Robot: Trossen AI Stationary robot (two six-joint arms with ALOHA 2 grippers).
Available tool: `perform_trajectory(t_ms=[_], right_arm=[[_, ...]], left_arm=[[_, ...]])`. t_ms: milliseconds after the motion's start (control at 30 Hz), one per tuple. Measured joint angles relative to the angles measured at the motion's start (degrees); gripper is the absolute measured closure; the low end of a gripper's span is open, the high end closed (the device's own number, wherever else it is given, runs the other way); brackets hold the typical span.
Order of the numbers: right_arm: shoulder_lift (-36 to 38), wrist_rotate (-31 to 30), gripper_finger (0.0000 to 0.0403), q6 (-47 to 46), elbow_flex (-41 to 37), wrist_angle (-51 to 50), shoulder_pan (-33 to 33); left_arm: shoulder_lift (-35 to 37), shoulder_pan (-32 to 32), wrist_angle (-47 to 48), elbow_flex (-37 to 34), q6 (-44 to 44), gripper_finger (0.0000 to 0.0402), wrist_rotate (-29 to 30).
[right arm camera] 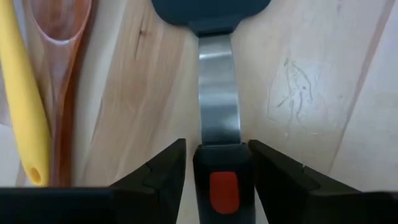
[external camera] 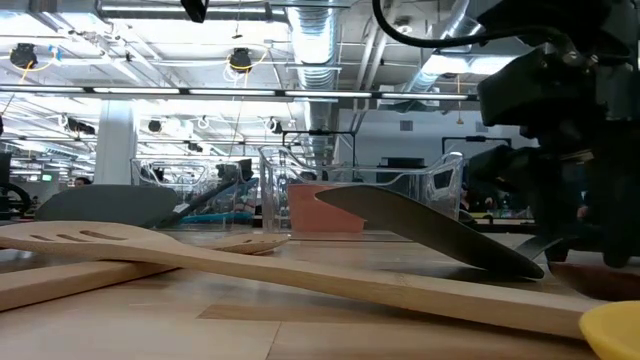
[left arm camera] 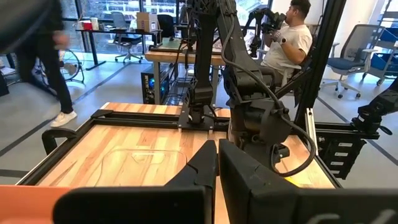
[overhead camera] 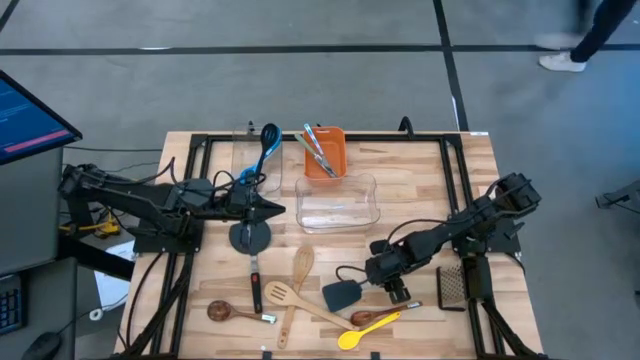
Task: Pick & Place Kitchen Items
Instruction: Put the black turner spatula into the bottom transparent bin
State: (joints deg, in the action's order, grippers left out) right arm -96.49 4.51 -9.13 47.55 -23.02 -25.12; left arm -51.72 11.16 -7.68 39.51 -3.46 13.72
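Right hand [right arm camera: 217,163] straddled the black turner [overhead camera: 345,294] handle on the table [overhead camera: 420,190], fingers apart, not clamped. Left hand [overhead camera: 275,209] clenched empty near the clear tub [overhead camera: 337,203]. Other utensils lay nearby.

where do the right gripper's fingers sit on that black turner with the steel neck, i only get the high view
Observer: The right gripper straddles the black turner at its handle, one finger on each side with a gap on only one. It is open, not clamped.
Operator: is the blade flat on the table
Observer: No. In the low view the blade slopes up off the wooden table, with its free end raised.
Operator: and the left gripper, holding anything
Observer: The left gripper has its fingers together with nothing between them. It faces the clear plastic tub.
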Motion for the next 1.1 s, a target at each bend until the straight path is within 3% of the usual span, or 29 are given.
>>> perform_trajectory(t_ms=[300, 833, 1100], right_arm=[[0.9, -0.3, 0.0298, 0.0, -0.2, -0.1, 0.2], [1.0, 0.0, 0.0298, -1.0, -0.1, -0.8, 0.0], [1.0, 0.3, 0.0298, -1.0, 6.0, -9.6, 0.0]], left_arm=[[0.0, 0.0, 0.0, 0.0, 0.0, 0.0399, 0.0], [0.0, 0.0, 0.0, 0.0, 0.0, 0.0399, 0.1], [0.0, 0.0, 0.0, 0.0, 0.0, 0.0399, 0.1]])
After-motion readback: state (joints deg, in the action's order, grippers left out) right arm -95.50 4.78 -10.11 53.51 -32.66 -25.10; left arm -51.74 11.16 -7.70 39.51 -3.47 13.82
